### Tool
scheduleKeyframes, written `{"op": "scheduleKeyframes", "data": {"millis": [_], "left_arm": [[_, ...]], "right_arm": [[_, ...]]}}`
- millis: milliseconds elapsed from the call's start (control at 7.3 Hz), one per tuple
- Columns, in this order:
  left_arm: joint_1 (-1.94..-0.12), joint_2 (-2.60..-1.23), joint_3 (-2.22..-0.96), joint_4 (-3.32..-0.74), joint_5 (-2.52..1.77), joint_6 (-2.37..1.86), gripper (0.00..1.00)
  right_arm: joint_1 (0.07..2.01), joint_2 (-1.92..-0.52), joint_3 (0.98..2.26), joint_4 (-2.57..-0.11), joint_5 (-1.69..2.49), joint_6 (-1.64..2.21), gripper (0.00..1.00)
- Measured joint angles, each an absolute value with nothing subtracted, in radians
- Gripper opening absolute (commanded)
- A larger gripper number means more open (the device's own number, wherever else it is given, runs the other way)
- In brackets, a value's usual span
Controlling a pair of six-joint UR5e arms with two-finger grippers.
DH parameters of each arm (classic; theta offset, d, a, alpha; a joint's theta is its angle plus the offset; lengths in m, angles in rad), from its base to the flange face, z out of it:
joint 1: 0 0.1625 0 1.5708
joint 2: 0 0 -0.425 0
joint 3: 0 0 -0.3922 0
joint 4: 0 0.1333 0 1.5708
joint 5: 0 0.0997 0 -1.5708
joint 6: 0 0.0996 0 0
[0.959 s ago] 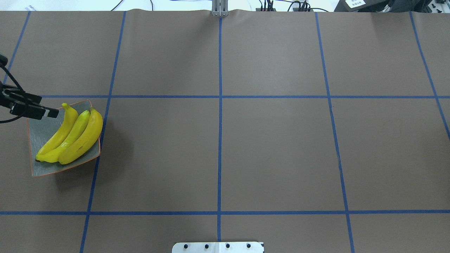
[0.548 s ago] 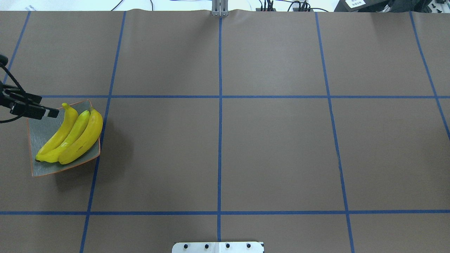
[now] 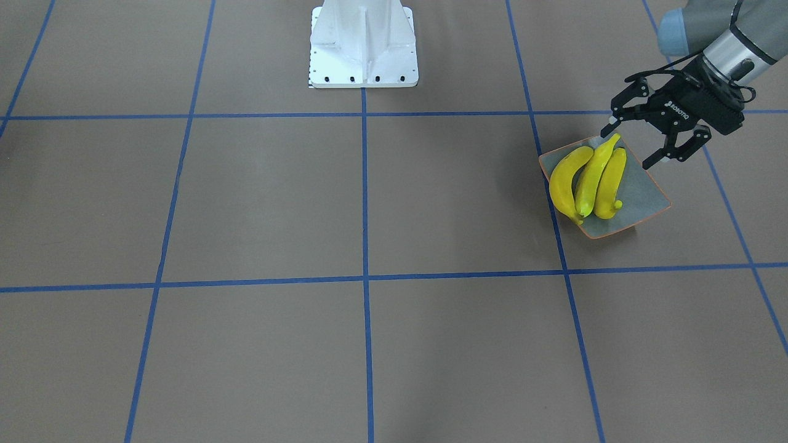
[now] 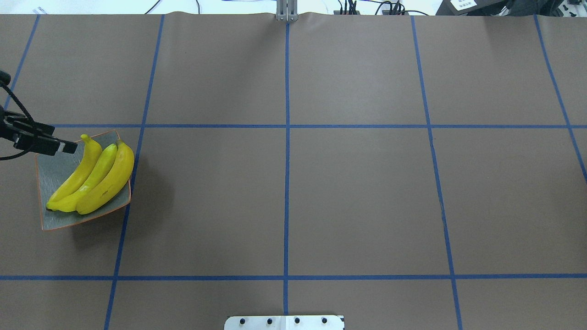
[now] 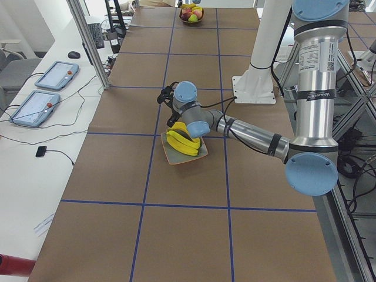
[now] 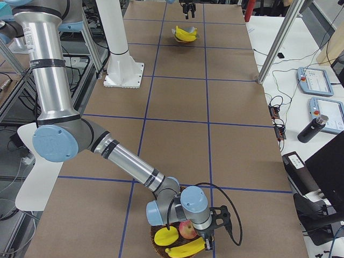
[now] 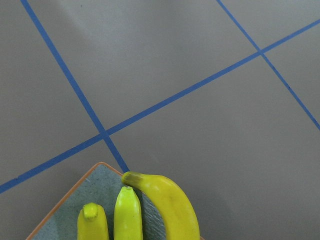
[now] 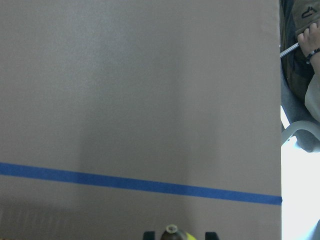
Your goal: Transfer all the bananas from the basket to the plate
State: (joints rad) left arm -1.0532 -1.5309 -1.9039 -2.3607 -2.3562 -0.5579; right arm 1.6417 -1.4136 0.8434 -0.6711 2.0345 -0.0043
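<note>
Three yellow bananas (image 3: 588, 178) lie side by side on the grey-green plate (image 3: 647, 192) with its orange rim, at the table's left in the overhead view (image 4: 55, 176). My left gripper (image 3: 628, 144) hangs open and empty above the plate; it also shows in the overhead view (image 4: 64, 147). My right gripper (image 6: 207, 242) is rising from the dark basket (image 6: 158, 251) at the table's far right end. Its fingertips (image 8: 148, 234) stand close on either side of a fourth banana (image 8: 176, 233), shut on it.
The basket also holds a red apple (image 6: 186, 230) and a rounded yellow fruit (image 6: 164, 236). The robot's white base (image 3: 363, 46) stands at mid-table. A person's hand (image 8: 309, 42) shows past the table edge. Tablets (image 5: 56, 75) lie on the side bench.
</note>
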Motion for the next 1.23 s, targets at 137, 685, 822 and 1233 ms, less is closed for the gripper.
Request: {"op": "scheduleKeyframes", "data": {"millis": [137, 685, 822, 1233], "left_arm": [[-1.053, -1.531, -1.904, -2.361, -2.356, -0.56, 1.0], [-1.053, -1.528, -1.899, -2.361, -2.358, -0.562, 1.0], [-1.053, -1.528, -1.895, -2.36, -2.358, -0.562, 1.0], [-1.052, -1.525, -1.881, -2.359, -2.358, -0.562, 1.0]], "right_arm": [[1.664, -1.412, 0.872, -0.69, 2.023, -0.007, 0.0], [1.712, -1.392, 1.035, -0.822, 1.964, 0.028, 0.0], [1.714, -1.377, 1.074, -0.853, 1.948, 0.068, 0.0], [1.71, -1.29, 1.165, -0.945, 1.914, 0.249, 0.0]]}}
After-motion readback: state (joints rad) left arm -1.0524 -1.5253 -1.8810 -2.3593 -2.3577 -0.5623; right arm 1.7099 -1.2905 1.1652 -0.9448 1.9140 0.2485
